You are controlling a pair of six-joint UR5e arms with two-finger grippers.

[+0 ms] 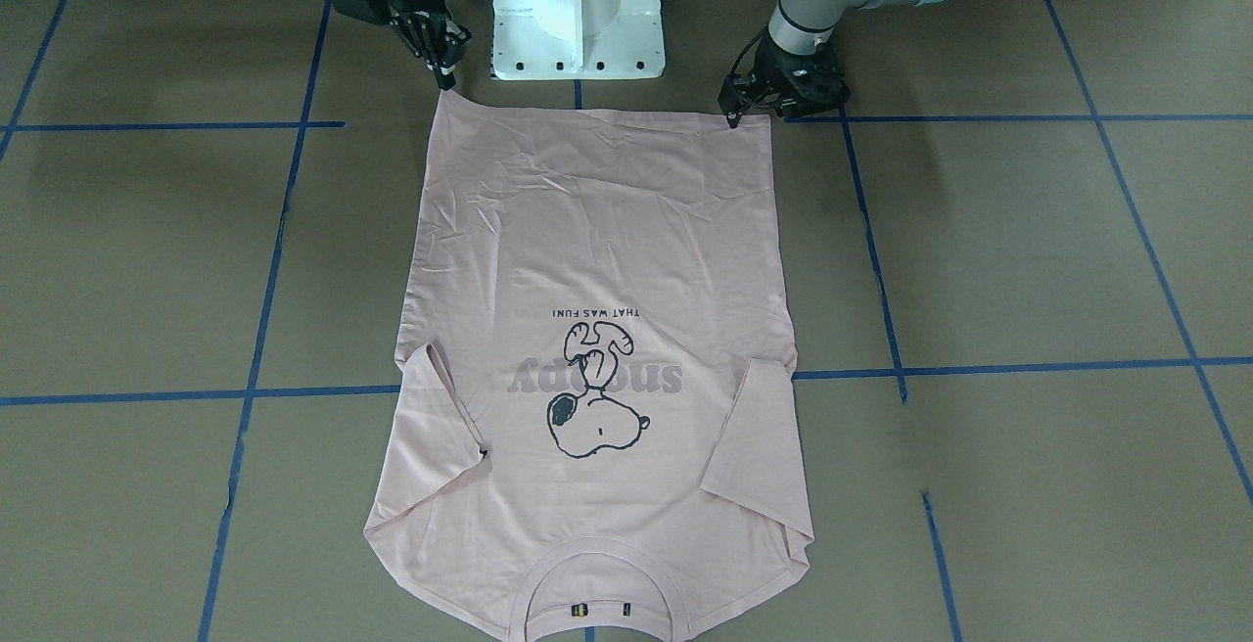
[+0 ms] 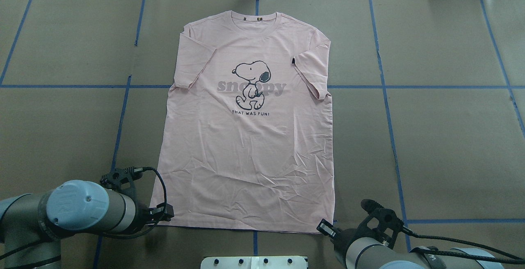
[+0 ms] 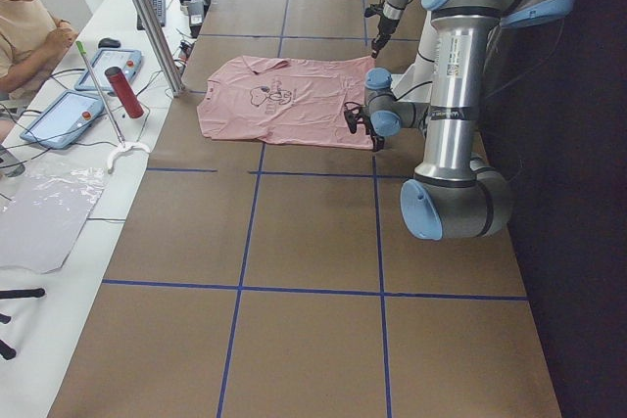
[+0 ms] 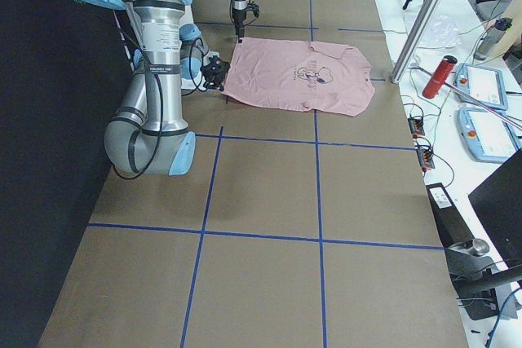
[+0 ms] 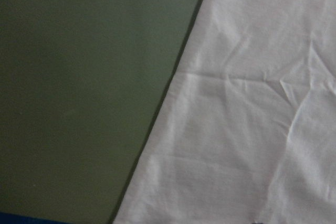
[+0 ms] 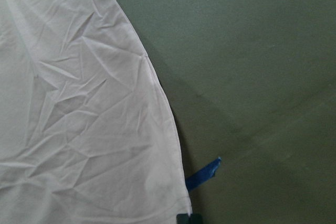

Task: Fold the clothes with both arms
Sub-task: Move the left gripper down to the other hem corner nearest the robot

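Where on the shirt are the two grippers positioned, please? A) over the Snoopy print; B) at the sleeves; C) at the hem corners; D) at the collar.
C: the left gripper and the right gripper each sit at one hem corner of the shirt, at the end opposite the collar.

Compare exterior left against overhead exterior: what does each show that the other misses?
Only exterior left: a seated person, two tablets, a red bottle and a clear plastic sheet beside the work area.
Only overhead exterior: readable "THAT WAS FUN!" lettering and the small black sleeve tag.
Both: the pink T-shirt lying flat, print up, collar away from the robot, with the left end effector and right end effector at its near hem corners. Neither view settles whether they are open or shut.
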